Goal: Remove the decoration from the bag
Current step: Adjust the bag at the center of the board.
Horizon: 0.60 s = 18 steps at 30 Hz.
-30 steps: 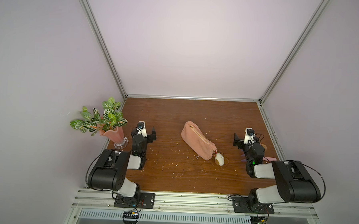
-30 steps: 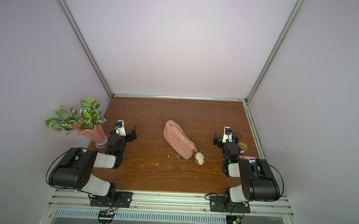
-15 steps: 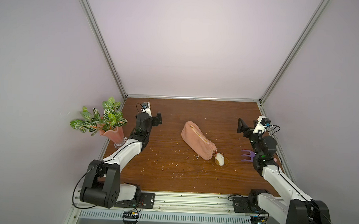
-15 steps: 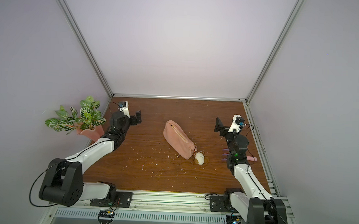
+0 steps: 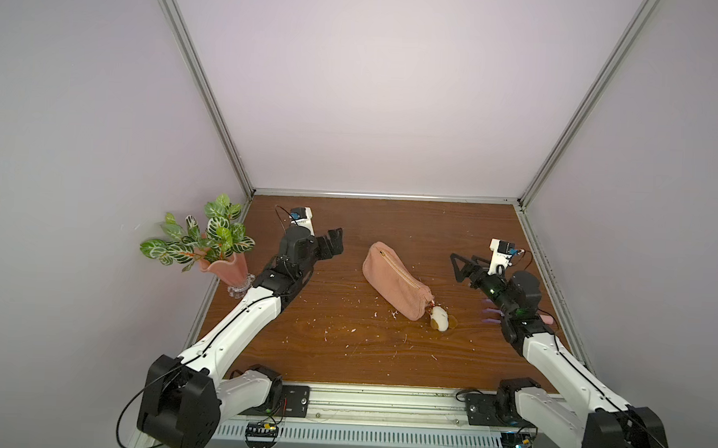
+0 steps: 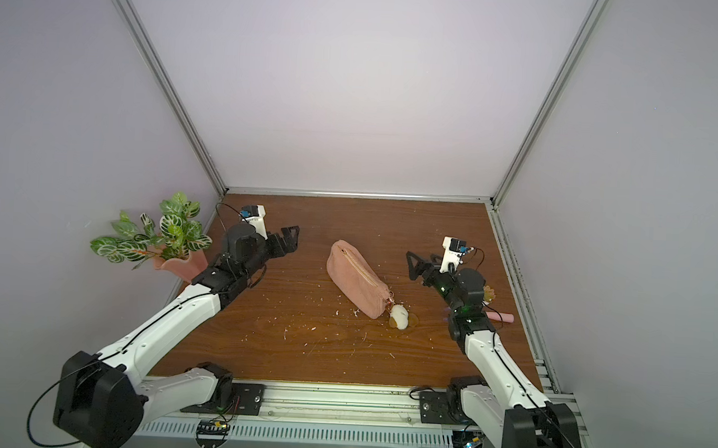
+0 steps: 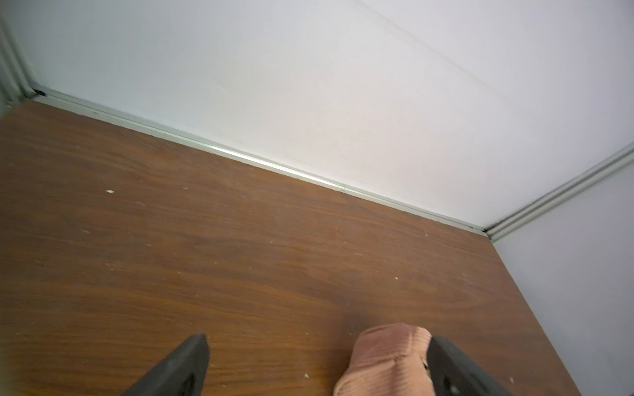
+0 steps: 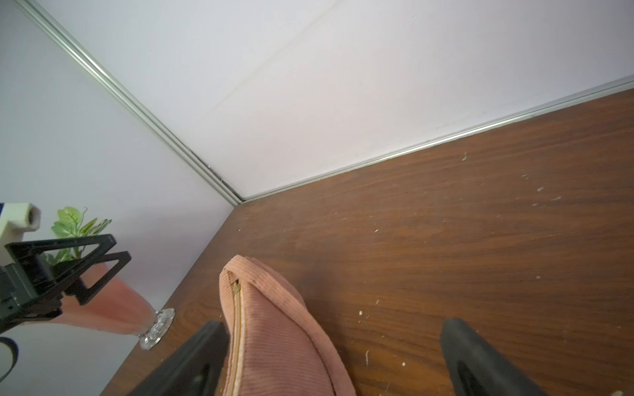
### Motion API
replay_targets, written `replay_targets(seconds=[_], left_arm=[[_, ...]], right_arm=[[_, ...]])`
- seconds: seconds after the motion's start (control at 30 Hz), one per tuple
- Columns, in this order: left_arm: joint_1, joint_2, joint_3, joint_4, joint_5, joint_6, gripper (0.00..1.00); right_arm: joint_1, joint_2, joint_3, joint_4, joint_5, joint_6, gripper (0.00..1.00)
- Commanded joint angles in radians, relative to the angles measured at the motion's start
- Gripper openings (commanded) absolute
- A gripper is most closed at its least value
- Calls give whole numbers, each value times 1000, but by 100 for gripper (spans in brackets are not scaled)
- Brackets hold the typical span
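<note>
I see 2 claws, and both are open wide with nothing in them. The left claw (image 5: 335,242) hangs over the brown table (image 5: 343,349), and the right claw (image 5: 455,267) hangs across from it. The pink bag (image 5: 396,287) lies flat between the 2 claws and touches neither. Its gold zip faces up. The decoration (image 5: 439,318), a little white and tan plush, lies on the table right at the bag's end, joined to it by a small clasp. That end is nearer the right claw, a bit behind its tips, back toward its arm. Behind the left claw, by the wall, stands a pink vase (image 5: 222,269) with green leaves. Small white bits dot the table.
</note>
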Motion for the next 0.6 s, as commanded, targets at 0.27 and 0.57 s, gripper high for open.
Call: replay_targets(seconds=[0.27, 0.57], left_arm=[[-179, 68, 23, -65, 22, -273, 100], [-286, 172, 33, -8, 13, -498, 99]], right_arm=[[216, 17, 138, -229, 100, -6, 98], [345, 54, 205, -367, 257, -22, 99]])
